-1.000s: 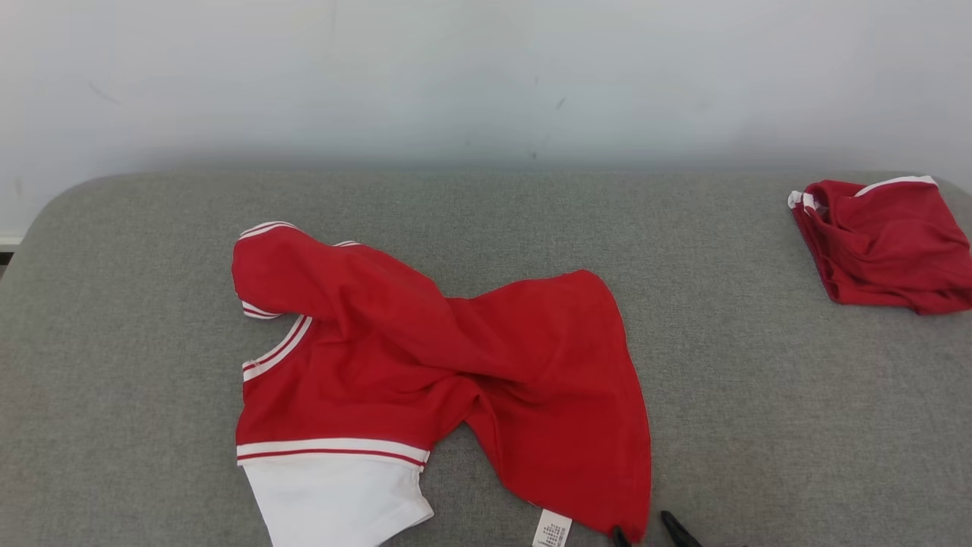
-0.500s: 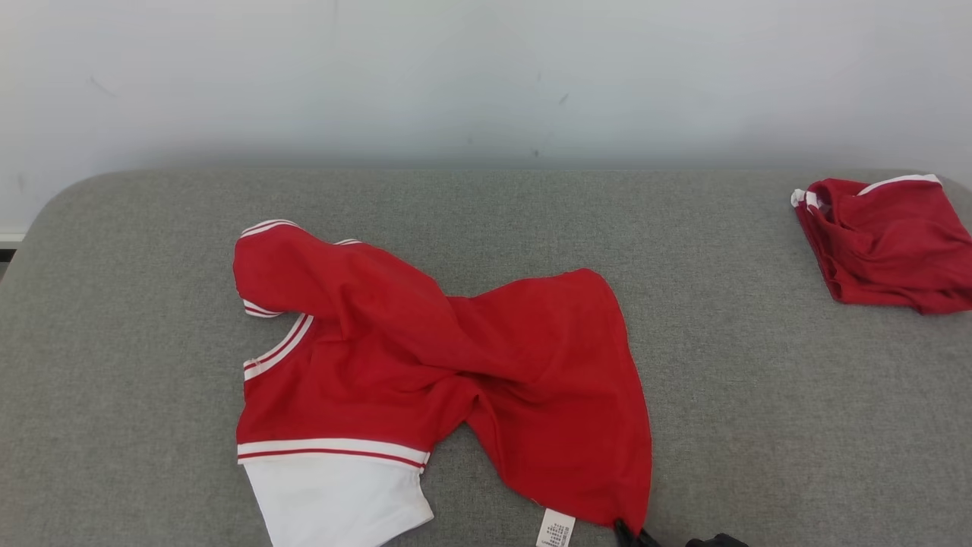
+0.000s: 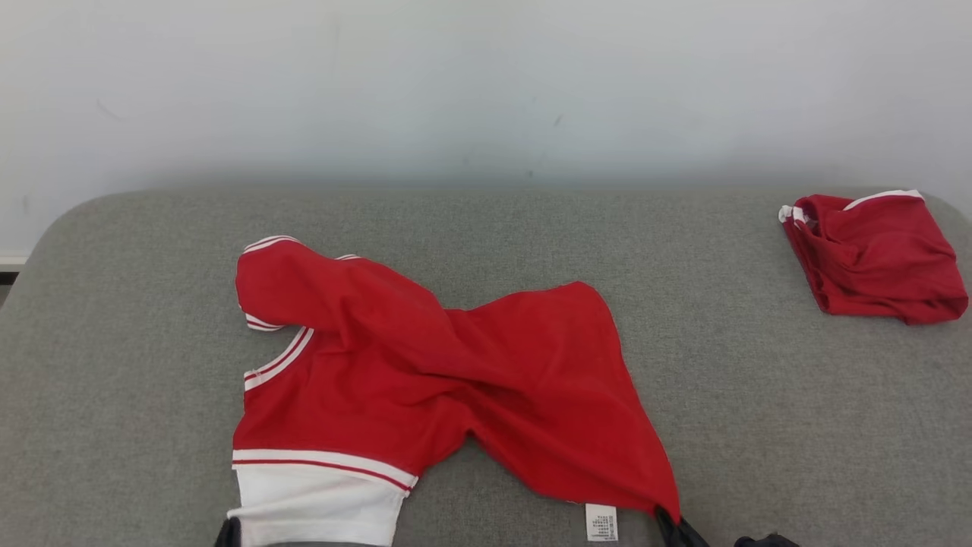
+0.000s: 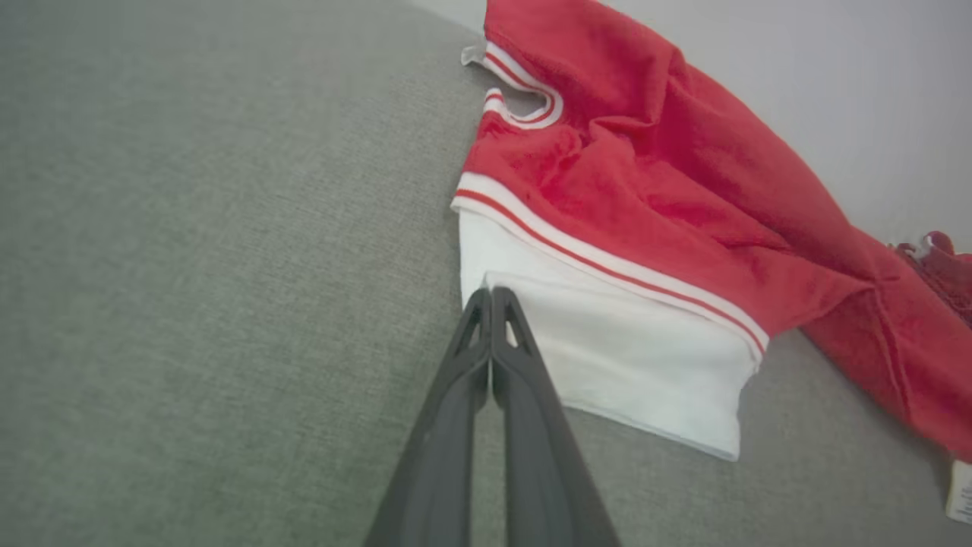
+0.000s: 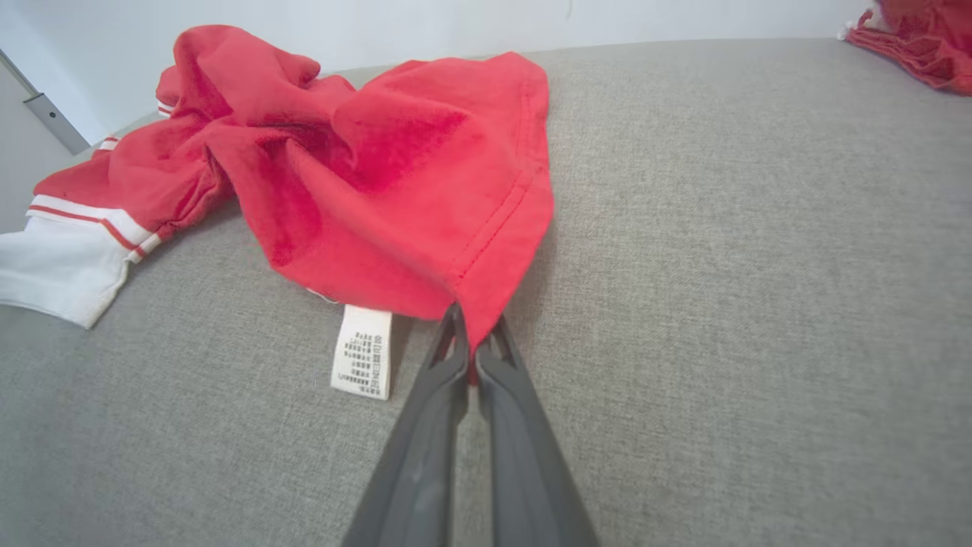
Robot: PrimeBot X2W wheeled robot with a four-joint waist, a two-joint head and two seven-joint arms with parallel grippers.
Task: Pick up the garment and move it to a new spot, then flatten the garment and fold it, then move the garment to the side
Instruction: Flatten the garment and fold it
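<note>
Left fingers [image 4: 459, 395] clamp the white hem of the red jersey [image 3: 425, 380] lying on the bench [image 3: 114, 342]; right fingers [image 5: 429, 425] pinch its red corner beside a care label [image 5: 363, 351], print unreadable. Another red garment [image 3: 873, 258] lies far right.

The garment [image 3: 456, 380] is soft, matt red cloth with a faint nap and smoother white cloth at one end. Its label [image 5: 363, 351] looks like thin printed fabric. The table [image 3: 759, 418] is covered in coarse, matt grey weave, and the left pincer [image 4: 491, 295] and right pincer [image 5: 471, 327] are smooth dark plastic.
</note>
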